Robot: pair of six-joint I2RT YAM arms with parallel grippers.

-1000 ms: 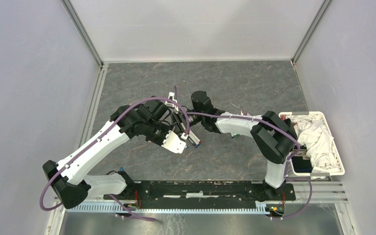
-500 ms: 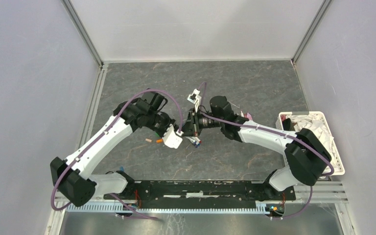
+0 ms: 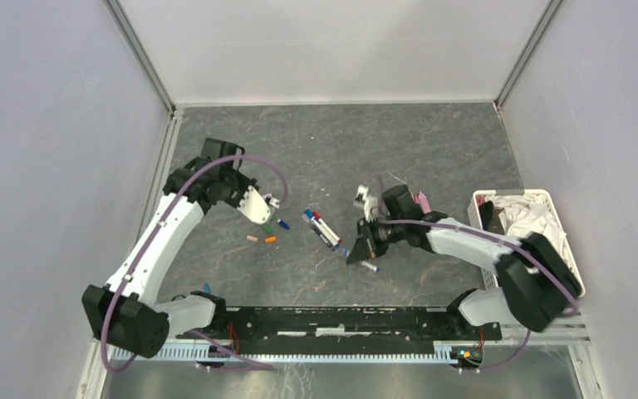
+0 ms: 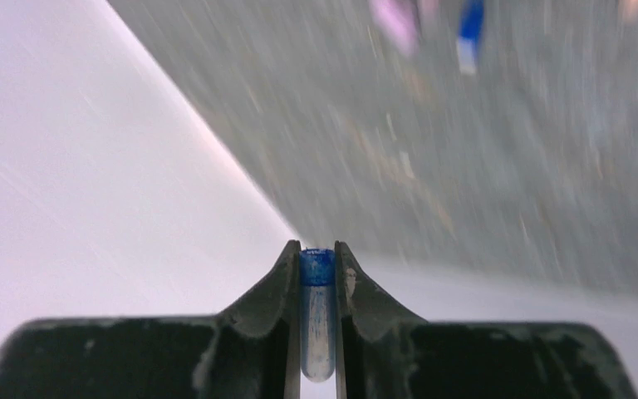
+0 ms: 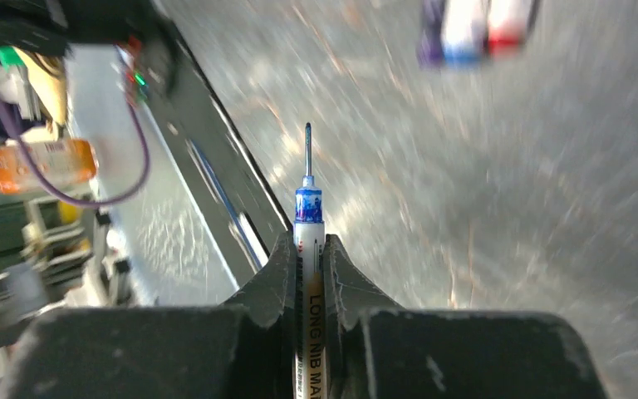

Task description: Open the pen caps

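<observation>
The two arms stand apart over the grey table. My left gripper (image 3: 271, 202) (image 4: 317, 253) is shut on a stubby blue pen cap (image 4: 317, 268). My right gripper (image 3: 355, 254) (image 5: 308, 247) is shut on a white-barrelled pen (image 5: 308, 218) whose bare blue collar and long thin nib stick out past the jaws. Between the arms lie a few pens (image 3: 322, 229) side by side; they show blurred in the right wrist view (image 5: 472, 29). Loose caps lie near the left gripper: blue (image 3: 283, 224), orange (image 3: 271, 239) and tan (image 3: 253, 238).
A white basket (image 3: 515, 194) holding a white cloth (image 3: 536, 233) stands at the right edge. A pink item (image 3: 422, 200) lies behind the right arm. White walls close off the back and both sides. The black base rail (image 3: 341, 320) runs along the near edge.
The grippers were together at mid-table and have pulled apart. The left one swung back and left with the blue cap. The right one swung right and down with the uncapped pen.
</observation>
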